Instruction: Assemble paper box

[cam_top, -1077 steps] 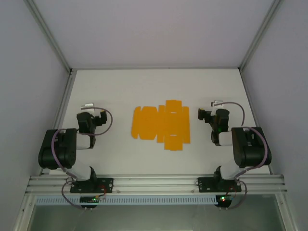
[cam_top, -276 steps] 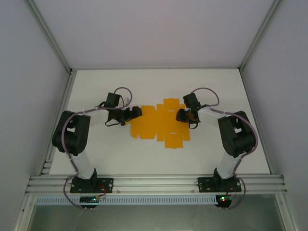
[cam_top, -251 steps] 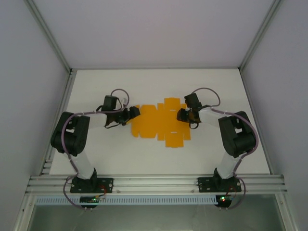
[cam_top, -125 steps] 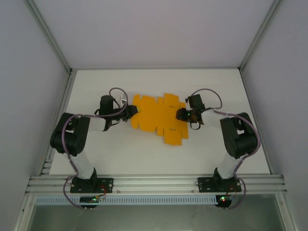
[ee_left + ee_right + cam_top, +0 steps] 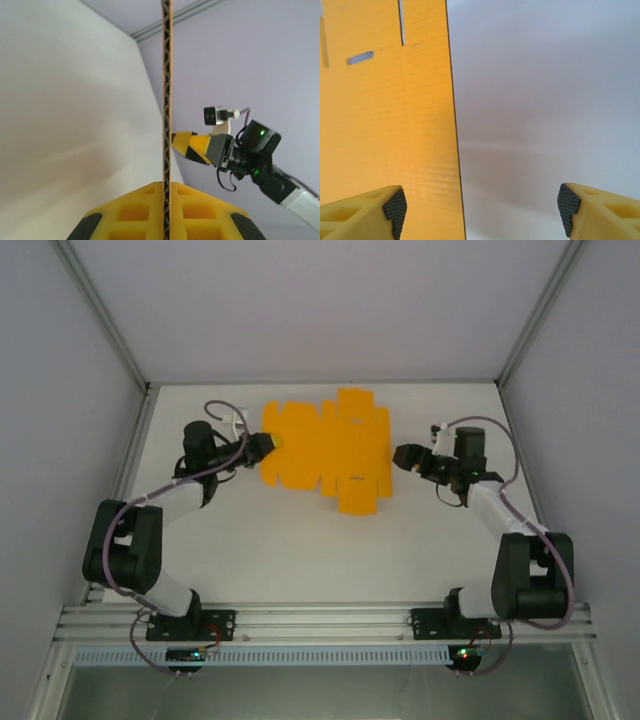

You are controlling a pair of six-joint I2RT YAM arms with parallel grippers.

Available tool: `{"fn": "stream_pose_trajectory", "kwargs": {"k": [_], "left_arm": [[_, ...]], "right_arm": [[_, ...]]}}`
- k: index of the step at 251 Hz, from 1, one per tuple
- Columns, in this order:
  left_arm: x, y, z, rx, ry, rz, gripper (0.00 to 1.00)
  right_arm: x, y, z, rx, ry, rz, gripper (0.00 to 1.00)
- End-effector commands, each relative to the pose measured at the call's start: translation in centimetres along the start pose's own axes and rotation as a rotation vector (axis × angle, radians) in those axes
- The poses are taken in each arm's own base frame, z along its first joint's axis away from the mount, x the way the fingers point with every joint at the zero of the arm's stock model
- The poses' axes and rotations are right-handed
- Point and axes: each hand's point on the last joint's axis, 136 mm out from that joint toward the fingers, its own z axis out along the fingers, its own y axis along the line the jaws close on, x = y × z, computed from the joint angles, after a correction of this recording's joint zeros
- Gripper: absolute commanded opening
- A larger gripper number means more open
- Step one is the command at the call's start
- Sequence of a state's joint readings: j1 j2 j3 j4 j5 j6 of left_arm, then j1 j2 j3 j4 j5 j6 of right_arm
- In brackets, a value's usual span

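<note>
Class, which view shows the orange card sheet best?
Top view: the orange card sheet shows whole, flaps and all. Left wrist catches it edge-on; right wrist, one slotted panel close up.

One paper box (image 5: pixel 325 450), one table (image 5: pixel 300 560), and two claws: left claw (image 5: pixel 264 445), right claw (image 5: pixel 404 456).

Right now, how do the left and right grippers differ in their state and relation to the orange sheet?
The left gripper is shut on the left edge of the paper box; the right gripper is open, holding nothing. The left gripper touches it; the right gripper sits just off its right edge. Both have yellow fingers and point toward it.
</note>
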State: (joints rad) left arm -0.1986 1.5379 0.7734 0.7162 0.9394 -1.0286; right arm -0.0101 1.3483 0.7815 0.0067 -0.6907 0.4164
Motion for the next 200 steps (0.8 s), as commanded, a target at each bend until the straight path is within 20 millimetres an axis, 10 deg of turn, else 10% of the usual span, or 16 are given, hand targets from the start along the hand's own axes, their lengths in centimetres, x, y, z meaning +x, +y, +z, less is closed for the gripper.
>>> {"fn": "stream_pose_trajectory", "kwargs": {"k": [1, 102, 200], "left_arm": [[-1.0, -4.4, -0.6, 0.101, -0.004, 0.062, 0.0], [-1.4, -7.3, -1.7, 0.16, -0.045, 0.115, 0.0], [-1.4, -6.3, -1.8, 0.093, -0.048, 0.127, 0.0]], "right_arm": [[0.4, 5.2, -1.2, -0.291, 0.043, -0.014, 0.77], [-0.7, 8.0, -0.8, -0.443, 0.062, 0.016, 0.55], [-0.6, 9.6, -0.9, -0.499, 0.061, 0.005, 0.0]]}}
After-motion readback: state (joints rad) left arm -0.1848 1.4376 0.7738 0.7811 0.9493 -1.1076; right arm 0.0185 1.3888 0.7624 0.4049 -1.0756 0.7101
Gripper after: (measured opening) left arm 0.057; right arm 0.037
